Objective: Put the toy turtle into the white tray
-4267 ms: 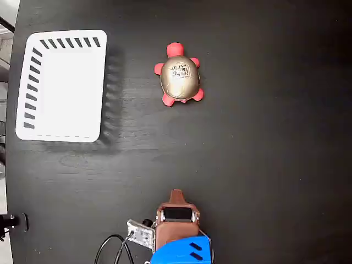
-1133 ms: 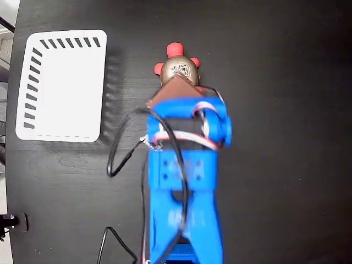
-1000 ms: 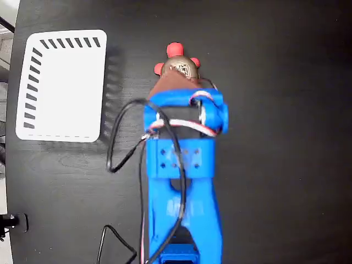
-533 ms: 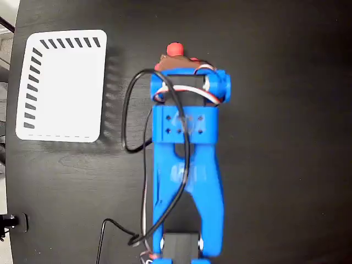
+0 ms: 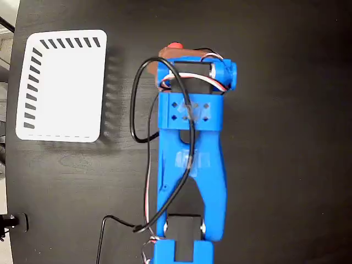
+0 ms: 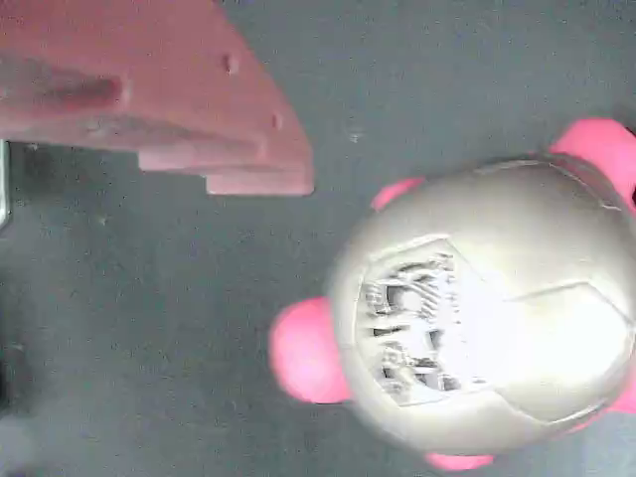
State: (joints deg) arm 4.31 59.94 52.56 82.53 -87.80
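In the fixed view, the toy turtle (image 5: 175, 47) is almost wholly covered by the blue arm (image 5: 190, 159) at the upper centre of the frame, only a red bit showing, while the white tray (image 5: 61, 85) lies well apart at the upper left on the black table (image 5: 286, 165). In the wrist view the turtle fills the lower right, one reddish-brown finger (image 6: 159, 99) is seen at the upper left, clear of the shell, and whether the fingers are spread cannot be told

Bare table (image 5: 132, 33) between turtle (image 6: 487, 318), tray (image 5: 60, 85)
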